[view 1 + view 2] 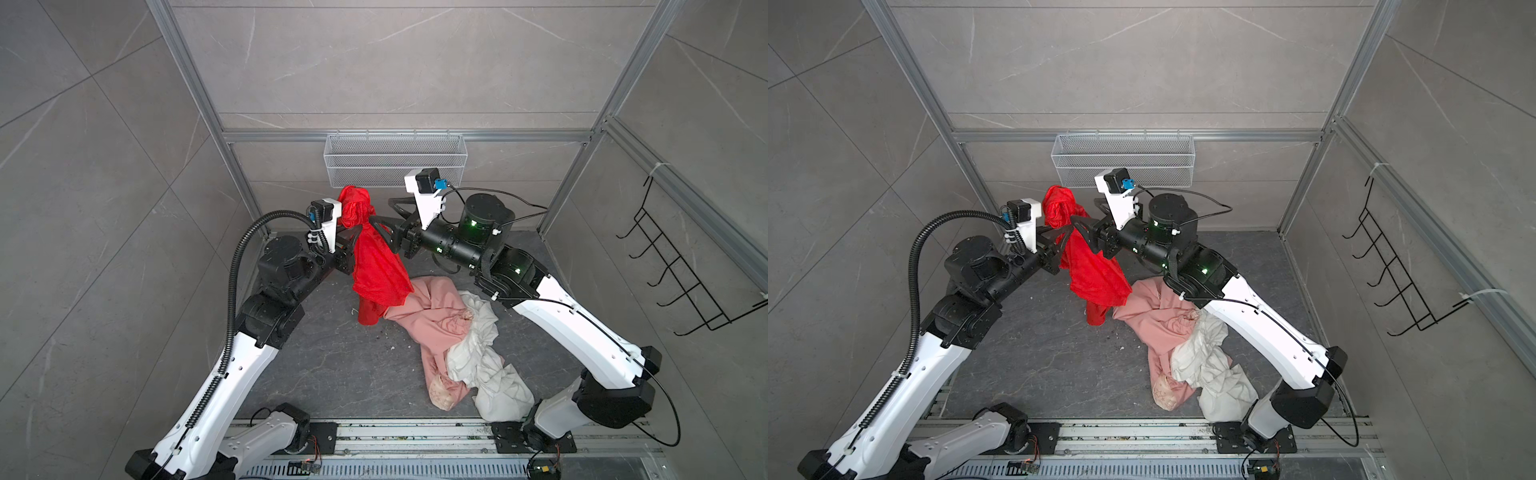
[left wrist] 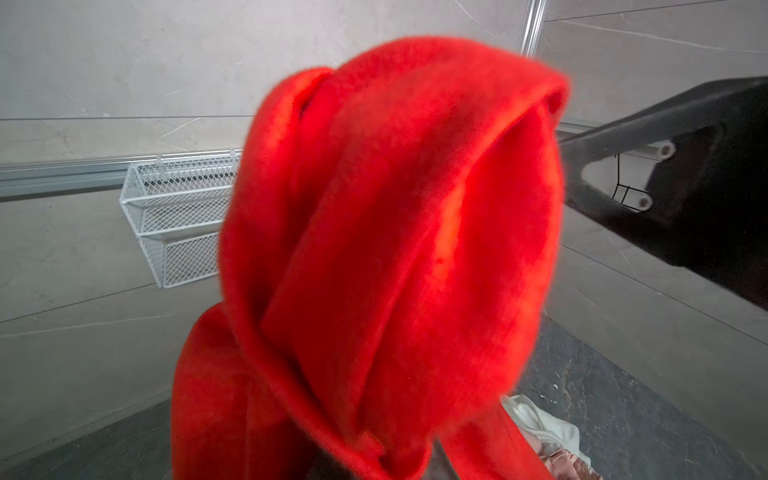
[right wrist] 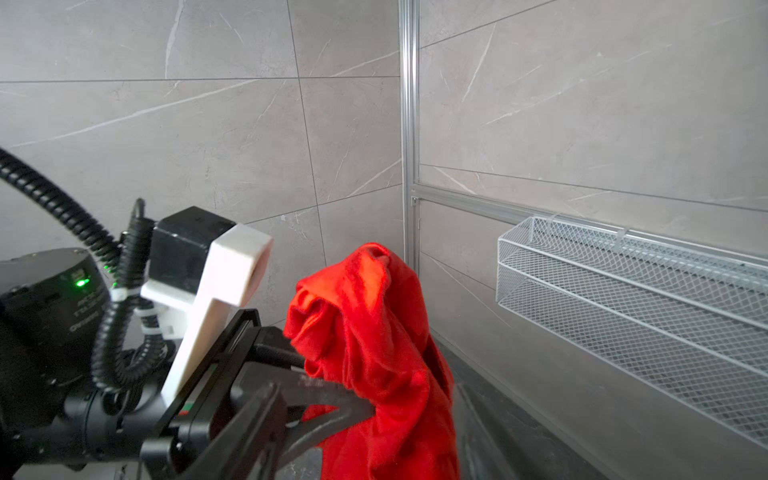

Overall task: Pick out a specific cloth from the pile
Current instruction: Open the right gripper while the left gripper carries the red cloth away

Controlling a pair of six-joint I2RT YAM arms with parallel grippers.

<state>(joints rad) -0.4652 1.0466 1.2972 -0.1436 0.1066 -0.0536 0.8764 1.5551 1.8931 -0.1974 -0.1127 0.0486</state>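
Note:
The red cloth [image 1: 376,266] hangs in the air at the back of the cell, with my left gripper [image 1: 360,233] shut on its upper part. Its lower end trails down beside the pile. The pile lies on the floor: a pale pink cloth [image 1: 432,316] with a white ruffled cloth [image 1: 478,345] over its right side. My right gripper [image 1: 384,217] stands open right next to the hanging cloth, one finger on each side of the fold, holding nothing. In the left wrist view the cloth [image 2: 395,249] hides my own fingers. The right wrist view shows the left gripper [image 3: 365,409] pinching the cloth [image 3: 374,353].
A white mesh basket [image 1: 395,160] hangs on the back rail just behind the raised cloth. A black wire rack [image 1: 685,270] is fixed to the right wall. Aluminium posts frame the corners, and a metal rail [image 1: 415,436] runs along the front edge.

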